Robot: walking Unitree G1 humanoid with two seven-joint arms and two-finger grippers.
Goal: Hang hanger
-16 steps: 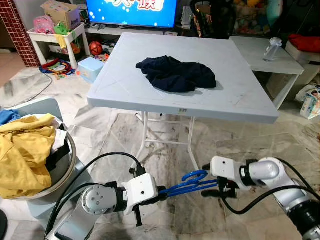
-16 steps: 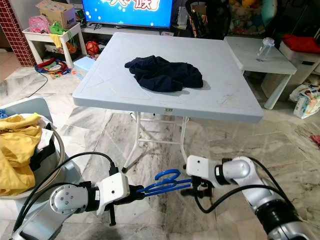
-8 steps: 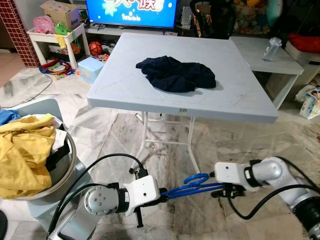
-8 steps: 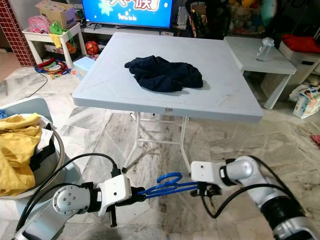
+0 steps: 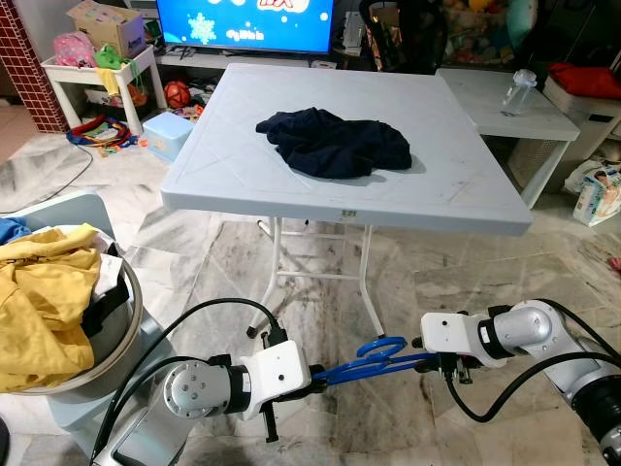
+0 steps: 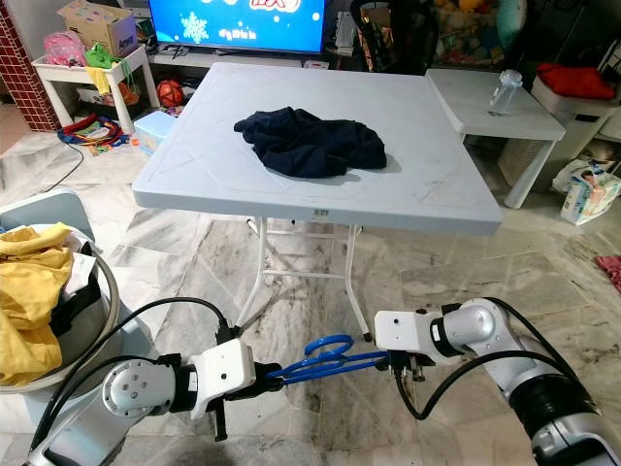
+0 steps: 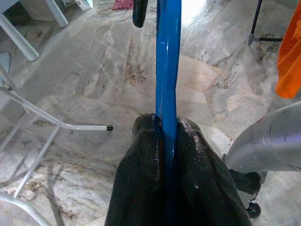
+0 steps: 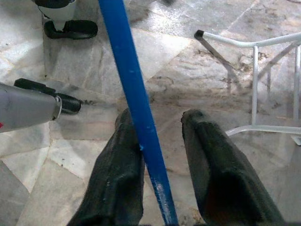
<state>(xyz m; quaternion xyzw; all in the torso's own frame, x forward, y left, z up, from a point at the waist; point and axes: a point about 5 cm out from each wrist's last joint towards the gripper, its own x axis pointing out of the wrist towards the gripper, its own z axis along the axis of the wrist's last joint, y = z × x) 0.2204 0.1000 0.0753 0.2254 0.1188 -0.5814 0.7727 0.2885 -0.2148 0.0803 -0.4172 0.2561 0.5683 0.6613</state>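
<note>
Worktop is standing ahead, centre; garment is lying on it. Hanger is sitting low, before the worktop, spanning left gripper and right gripper. Laundry basket is sitting left of the worktop, clothes lying in it.

The left gripper is covering the end of the blue hanger it is clamping, and the hanger's far end is running off the picture's edge. In the head views, the laundry basket of yellow clothes is being cut off at the side. The right gripper is showing dark just below its white wrist housing there.
</note>
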